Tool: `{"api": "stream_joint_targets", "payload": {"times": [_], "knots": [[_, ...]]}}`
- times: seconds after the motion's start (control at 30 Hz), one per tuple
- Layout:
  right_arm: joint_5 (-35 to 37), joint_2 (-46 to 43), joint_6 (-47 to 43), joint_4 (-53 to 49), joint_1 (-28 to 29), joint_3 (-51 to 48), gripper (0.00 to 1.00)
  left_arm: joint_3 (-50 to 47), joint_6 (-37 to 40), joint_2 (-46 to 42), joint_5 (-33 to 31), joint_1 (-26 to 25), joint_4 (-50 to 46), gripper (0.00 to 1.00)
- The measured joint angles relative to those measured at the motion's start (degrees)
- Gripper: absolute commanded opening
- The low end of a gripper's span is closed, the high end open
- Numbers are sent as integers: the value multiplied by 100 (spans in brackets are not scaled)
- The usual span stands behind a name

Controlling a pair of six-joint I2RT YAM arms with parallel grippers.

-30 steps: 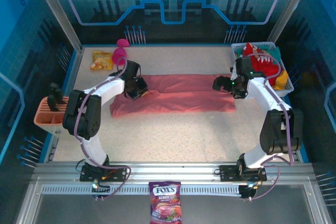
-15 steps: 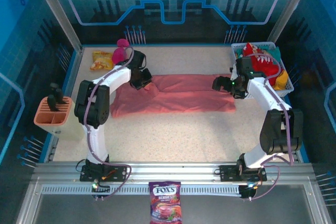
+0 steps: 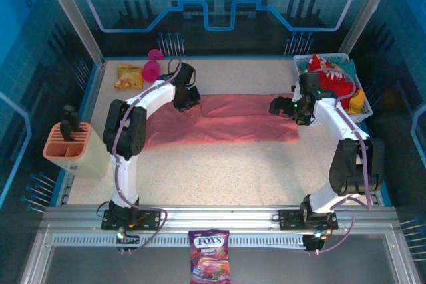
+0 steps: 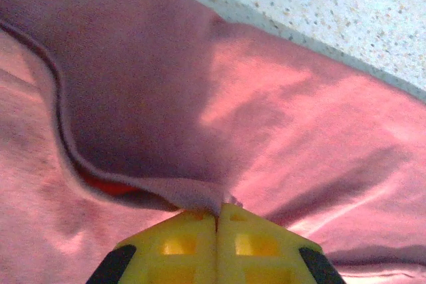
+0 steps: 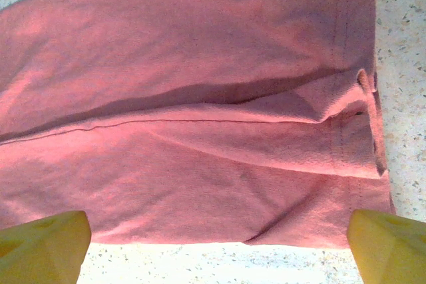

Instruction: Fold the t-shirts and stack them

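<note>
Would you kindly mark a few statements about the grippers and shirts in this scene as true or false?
1. The left gripper is shut on a fold of the salmon-pink t-shirt. True.
2. The right gripper is clamped on that shirt. False: its jaws stand open over the shirt's right end.
3. The red t-shirt lies in the basket at the far right. True.
4. The magenta goblet sits on the pink shirt. False: it is on the table beside the snack packet, apart from the shirt.
</note>
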Motion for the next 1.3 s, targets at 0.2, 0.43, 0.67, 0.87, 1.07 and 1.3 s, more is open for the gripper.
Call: {"api": "stream_joint_targets", "payload": {"times": [0.2, 0.43, 0.67, 0.87, 1.07, 1.3], "knots": [[-59, 0, 0, 0, 0, 0, 99, 407, 127, 319, -323, 72, -278, 17], [-125, 76, 7, 20, 48, 7, 100, 487, 254, 341, -339, 76, -413, 68], [-345, 1080, 22, 2, 479, 817, 100, -249, 304, -734, -61, 192, -542, 68], [-470, 2479, 26, 35, 669, 2184, 99, -1486, 216, -1539, 105, 448, -317, 59], [-439, 3237, 157, -2, 706, 2599, 97, -1930, 151, -1091, 122, 625, -151, 52], [-282, 3333, 328, -61, 713, 2559, 96, -809, 422, -188, -83, 452, -549, 51]]}}
